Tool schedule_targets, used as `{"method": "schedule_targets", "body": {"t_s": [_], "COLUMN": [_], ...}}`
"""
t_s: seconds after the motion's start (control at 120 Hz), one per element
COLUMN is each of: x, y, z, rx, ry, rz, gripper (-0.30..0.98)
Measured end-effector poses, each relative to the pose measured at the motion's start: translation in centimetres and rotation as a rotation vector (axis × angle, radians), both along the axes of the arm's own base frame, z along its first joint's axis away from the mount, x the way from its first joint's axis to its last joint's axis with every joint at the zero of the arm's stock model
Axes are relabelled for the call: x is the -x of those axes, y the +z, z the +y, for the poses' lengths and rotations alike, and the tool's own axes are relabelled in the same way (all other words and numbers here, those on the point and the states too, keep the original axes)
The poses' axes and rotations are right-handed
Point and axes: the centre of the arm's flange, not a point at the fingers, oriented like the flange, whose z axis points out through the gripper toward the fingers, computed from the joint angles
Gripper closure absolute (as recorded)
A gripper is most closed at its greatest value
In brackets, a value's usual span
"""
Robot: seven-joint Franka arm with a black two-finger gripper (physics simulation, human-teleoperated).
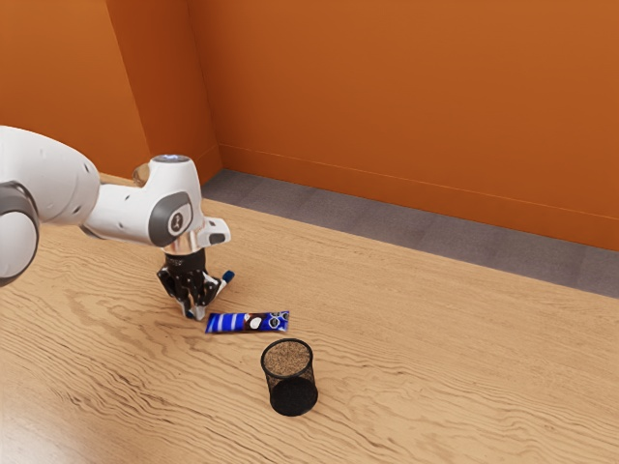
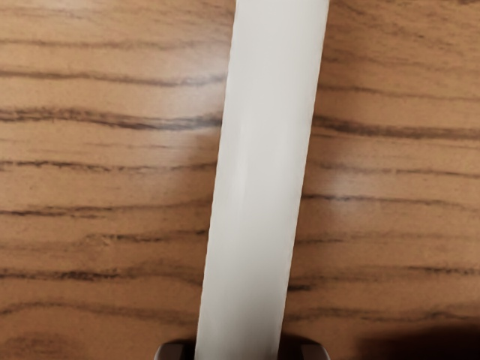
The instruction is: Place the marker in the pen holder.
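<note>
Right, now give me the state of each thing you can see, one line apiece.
Gripper: low at the marker; I can't tell whether it is open or shut.
Marker: out of the pen holder, blue end showing beside the gripper.
Pen holder: standing upright, mouth up.
Blue packet: lying flat on the table, between gripper and pen holder.

In the exterior view, the gripper (image 1: 196, 307) hides much of the marker (image 1: 228, 276), the edge cuts off the arm (image 1: 60, 182), and the print on the blue packet (image 1: 248, 322) is too small to read. The wrist view cuts off both marker ends.
</note>
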Motion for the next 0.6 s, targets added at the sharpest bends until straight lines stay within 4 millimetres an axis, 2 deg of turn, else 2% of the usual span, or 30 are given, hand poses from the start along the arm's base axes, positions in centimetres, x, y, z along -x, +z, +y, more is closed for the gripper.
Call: {"method": "schedule_targets", "body": {"t_s": [0.075,0.158,0.3,0.367,0.433,0.517,0.55,0.6], "x": [0.0,-0.4,-0.5,-1.0,-1.4,-2.1,-2.2,-2.1], "y": [0.1,0.5,1.1,3.6,8.1,13.8,15.1,15.9], "z": [0.0,0.1,0.1,-0.3,-1.1,-3.5,-4.6,-6.0], "rx": [-0.001,-0.003,-0.012,-0.015,-0.018,-0.025,-0.025,-0.024], "ry": [0.002,0.003,0.003,-0.003,-0.014,-0.054,-0.073,-0.094], "rz": [0.0,-0.012,-0.02,-0.047,-0.092,-0.129,-0.124,-0.1], "gripper": [0.57,0.69,0.76,0.77,0.78,0.78,0.79,0.79]}}
